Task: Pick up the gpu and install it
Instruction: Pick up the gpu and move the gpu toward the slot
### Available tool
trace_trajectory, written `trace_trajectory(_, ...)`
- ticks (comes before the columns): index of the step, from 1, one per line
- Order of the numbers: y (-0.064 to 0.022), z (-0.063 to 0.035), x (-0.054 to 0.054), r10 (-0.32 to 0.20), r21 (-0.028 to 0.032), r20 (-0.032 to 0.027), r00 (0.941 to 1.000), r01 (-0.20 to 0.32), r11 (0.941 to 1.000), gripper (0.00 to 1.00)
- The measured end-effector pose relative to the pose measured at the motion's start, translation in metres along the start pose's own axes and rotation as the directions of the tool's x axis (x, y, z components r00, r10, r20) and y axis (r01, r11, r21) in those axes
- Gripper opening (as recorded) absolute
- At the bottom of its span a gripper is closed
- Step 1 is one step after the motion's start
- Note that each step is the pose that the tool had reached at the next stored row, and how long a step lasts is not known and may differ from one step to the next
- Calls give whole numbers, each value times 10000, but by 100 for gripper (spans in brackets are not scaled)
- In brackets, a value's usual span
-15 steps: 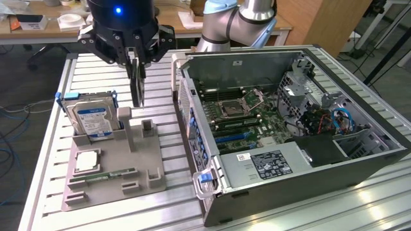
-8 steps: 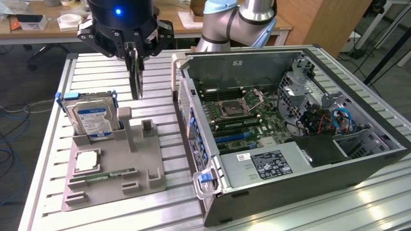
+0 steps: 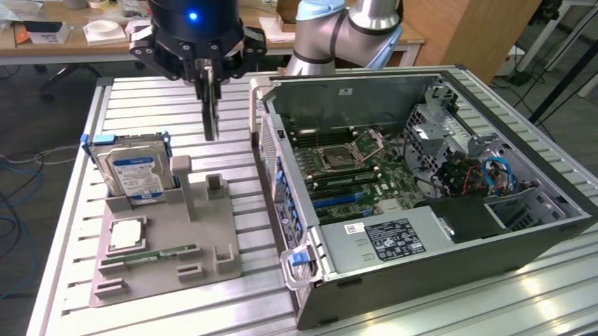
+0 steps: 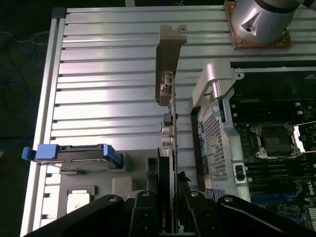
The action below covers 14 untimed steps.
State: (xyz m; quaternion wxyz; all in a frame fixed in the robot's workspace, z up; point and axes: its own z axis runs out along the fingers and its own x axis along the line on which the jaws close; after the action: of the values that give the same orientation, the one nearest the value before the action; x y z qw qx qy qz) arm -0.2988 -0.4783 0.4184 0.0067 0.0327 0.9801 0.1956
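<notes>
Exterior view — gripper (image 3: 207, 70) grasping the gpu (image 3: 209, 115), hanging edge-down over the counter (image 3: 150, 105) beside the computer case (image 3: 449, 280) — best carried upright.

The arm (image 3: 360, 28) stands at the far side of the scene, its silver and pale-blue joints bent over toward the exterior view's left. At its end the black wrist (image 3: 192, 31) points down at a slant, with a small blue light (image 3: 192, 15) glowing on its housing. The gripper (image 3: 207, 70) hangs below the wrist, held well up in the air. Its dark fingers (image 4: 150, 210) sit close together and press on both faces of the gpu (image 3: 210, 112), which dangles upright and edge-on from them.
</notes>
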Motion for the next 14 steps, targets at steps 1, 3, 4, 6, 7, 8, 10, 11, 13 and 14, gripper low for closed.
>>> trace_trajectory(1, 3, 0, -36, -20, -35, -11, 10000, 20, 10000, 26)
trace_trajectory(3, 9, -3, -108, -52, -98, -28, 10000, 52, 9999, 26)
trace_trajectory(4, 12, -4, -149, -62, -119, -35, 10000, 62, 9999, 26)
trace_trajectory(6, 18, -3, -237, -64, -124, -45, 10000, 64, 9999, 26)
trace_trajectory(7, 22, -3, -282, -60, -124, -53, 10000, 60, 9999, 26)
trace_trajectory(8, 24, -2, -326, -58, -124, -60, 10000, 57, 9999, 26)
trace_trajectory(10, 31, -1, -416, -52, -123, -77, 10000, 51, 9999, 26)
trace_trajectory(11, 34, -1, -460, -49, -121, -85, 10000, 48, 9999, 26)
trace_trajectory(13, 39, 0, -550, -42, -121, -103, 9999, 41, 9999, 26)
trace_trajectory(14, 43, 1, -599, -40, -121, -111, 9999, 39, 9999, 26)
